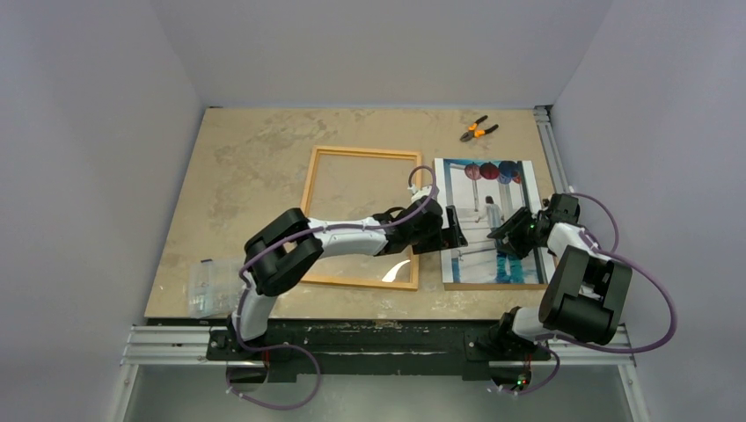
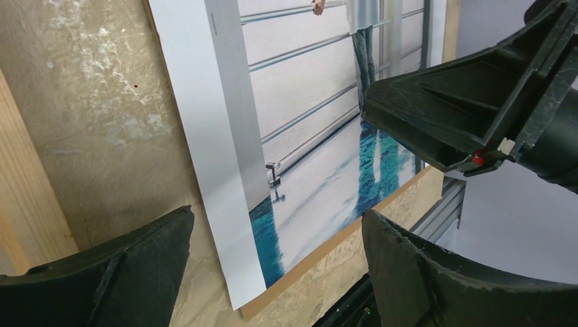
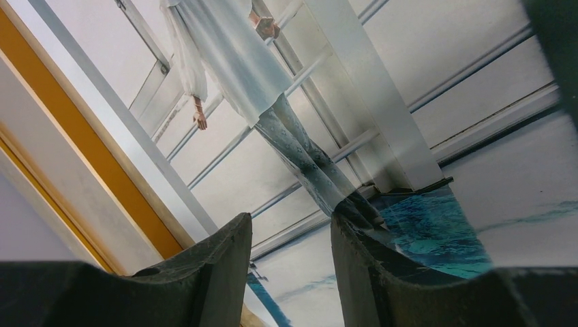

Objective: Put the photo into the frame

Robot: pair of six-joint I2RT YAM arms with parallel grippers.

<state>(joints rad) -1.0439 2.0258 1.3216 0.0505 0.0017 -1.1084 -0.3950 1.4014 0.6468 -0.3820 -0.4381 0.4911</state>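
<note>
On the right half of the surface [image 1: 255,149], the photo [image 1: 479,189] lies flat and picture side up on a brown backing board [image 1: 493,286]. The board's edge peeks out along the photo's near side. The frame [image 1: 362,151] lies flat just to the left, with a narrow strip of bare surface between the two.

My left arm reaches across the middle of the frame. It puts the left end effector [image 1: 457,231] at the photo's left edge, roughly midway along it. From the left wrist camera I see its jaws spread wide with nothing gripped. The photo's [image 2: 307,136] white left margin runs up between the two fingers [image 2: 129,272], so one finger is over the surface and the other over the print. I cannot tell whether either touches down.

The right end effector [image 1: 508,233] is over the middle of the photo, just right of the left one and facing it. Its jaws are partly open and hold nothing. Through the gap between its fingers [image 3: 204,272] I see the printed figure's legs on the photo [image 3: 443,82]. Whether the tips rest on the glossy sheet I cannot tell.

Pliers [image 1: 478,130] lie at the far edge, and a clear plastic bag [image 1: 207,286] sits at the near left corner.
</note>
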